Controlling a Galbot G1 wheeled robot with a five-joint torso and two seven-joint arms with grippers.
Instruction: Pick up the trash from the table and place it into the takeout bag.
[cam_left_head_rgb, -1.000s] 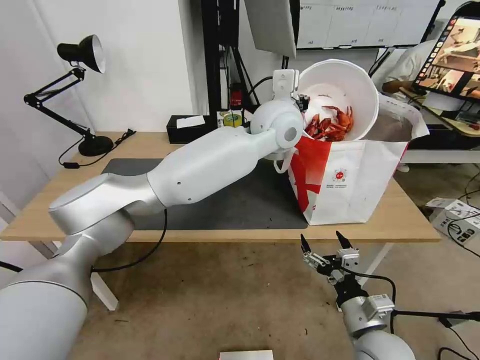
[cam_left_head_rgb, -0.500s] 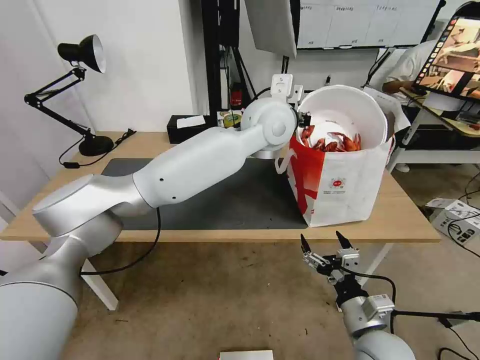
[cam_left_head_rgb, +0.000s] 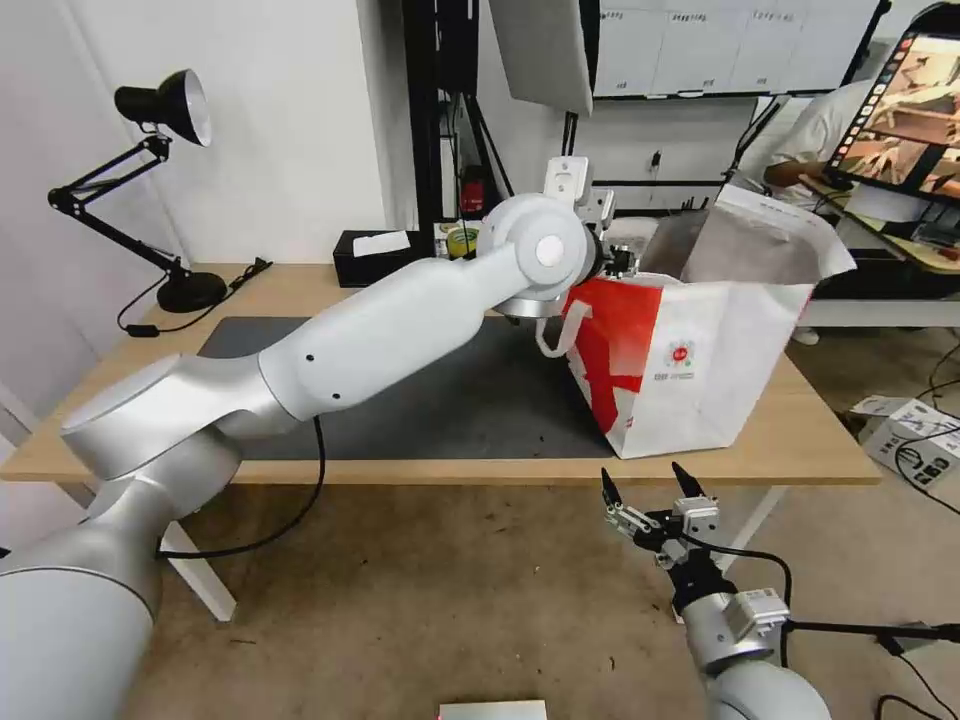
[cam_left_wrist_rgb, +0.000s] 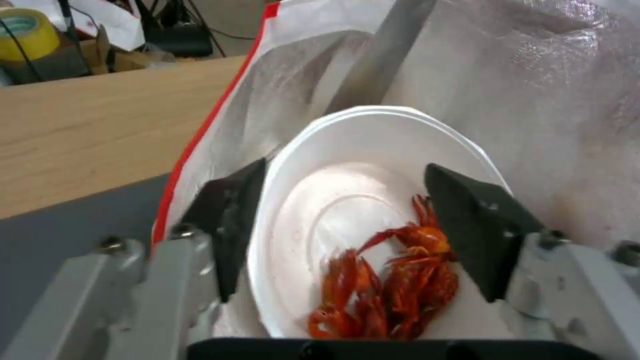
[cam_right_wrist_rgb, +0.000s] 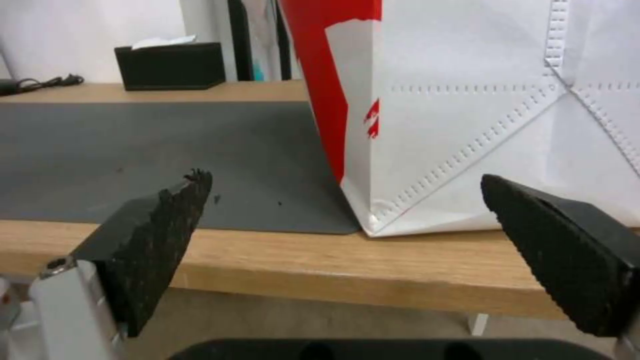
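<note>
Glossy white and silver left arm (cam_left_head_rgb: 380, 330) with rounded joint housings, small dark screw holes, black cable looped beneath, left gripper (cam_left_wrist_rgb: 347, 235) with black wedge pads on grey metal links, right gripper (cam_left_head_rgb: 648, 490) with pointed black ridged fingertips (cam_right_wrist_rgb: 167, 220), silver wrist, black cabling

takeout bag (cam_left_head_rgb: 690, 370): smooth white-and-red sheet outside with stitched seams, crinkled silver foil lining inside
bowl (cam_left_wrist_rgb: 373, 165): smooth white, faintly glossy inner wall
crayfish shells (cam_left_wrist_rgb: 393, 285): glossy red, hard-looking
table (cam_left_head_rgb: 800, 440): light wood grain, matt
mat (cam_left_head_rgb: 480, 400): dark grey, matt, speckled with crumbs
left gripper (cam_left_wrist_rgb: 347, 235): black matt pads on brushed metal fingers
right gripper (cam_right_wrist_rgb: 373, 250): black rough, ridged pads
left arm (cam_left_head_rgb: 380, 330): smooth silver-white shell, satin sheen
</note>
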